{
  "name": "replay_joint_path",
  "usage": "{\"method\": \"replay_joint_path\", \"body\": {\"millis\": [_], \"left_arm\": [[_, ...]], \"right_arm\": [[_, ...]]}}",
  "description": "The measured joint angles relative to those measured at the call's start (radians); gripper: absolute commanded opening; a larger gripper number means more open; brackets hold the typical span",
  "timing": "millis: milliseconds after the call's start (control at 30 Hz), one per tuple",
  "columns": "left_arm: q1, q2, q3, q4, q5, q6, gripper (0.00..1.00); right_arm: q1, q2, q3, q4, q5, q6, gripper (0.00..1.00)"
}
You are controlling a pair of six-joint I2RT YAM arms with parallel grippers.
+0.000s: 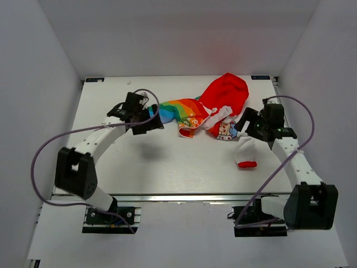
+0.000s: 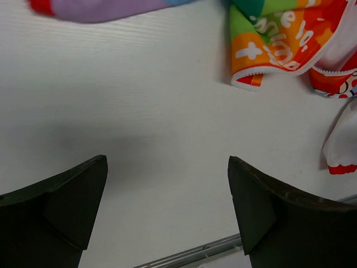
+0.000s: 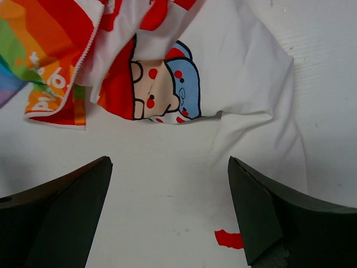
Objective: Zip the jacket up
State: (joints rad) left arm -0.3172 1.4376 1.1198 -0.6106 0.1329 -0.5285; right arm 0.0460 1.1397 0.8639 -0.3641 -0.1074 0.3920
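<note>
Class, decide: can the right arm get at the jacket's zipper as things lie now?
Probably yes. The right gripper is open just short of the jacket. The zipper lies uncovered along the rainbow panel's edge, with the cartoon-face panel in between.

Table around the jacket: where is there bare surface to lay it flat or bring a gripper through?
Widest bare stretch: the table between the jacket and the near edge, left of the red-cuffed sleeve. Also bare: the far-left corner beyond the left gripper. Crowded: far right, where the hood sits close to the right gripper.
</note>
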Motion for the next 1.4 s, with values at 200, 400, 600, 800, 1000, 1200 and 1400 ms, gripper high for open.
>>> {"method": "replay_joint_path", "body": {"millis": [200,400,600,800,1000,1200,1400], "left_arm": [[-0.070,0.317,0.237,0.044,-0.013,0.018,0.98],[-0.064,0.577,0.477,0.032,-0.068,0.053,0.98],[-0.061,0.793,0.745,-0.001,-0.114,0.085,0.96],[-0.061,0.908,0.849,-0.002,-0.111,0.124,0.13],[-0.062,0.910,0.844,-0.006,-0.112,0.154,0.00],[-0.062,0.591,0.485,0.079,-0.112,0.150,0.00],[-0.063,0.226,0.290,0.163,-0.123,0.147,0.00]], "right_arm": [[0.000,0.197,0.072,0.015,-0.003,0.019,0.89],[0.039,0.386,0.184,0.070,-0.016,0.032,0.89],[0.132,0.610,0.357,0.083,0.013,0.075,0.88],[0.171,0.768,0.499,0.051,0.086,0.142,0.08],[0.177,0.774,0.527,0.005,0.109,0.144,0.00],[0.180,0.491,0.431,-0.087,0.066,0.068,0.00],[0.182,0.256,0.440,-0.150,0.036,0.025,0.00]]}}
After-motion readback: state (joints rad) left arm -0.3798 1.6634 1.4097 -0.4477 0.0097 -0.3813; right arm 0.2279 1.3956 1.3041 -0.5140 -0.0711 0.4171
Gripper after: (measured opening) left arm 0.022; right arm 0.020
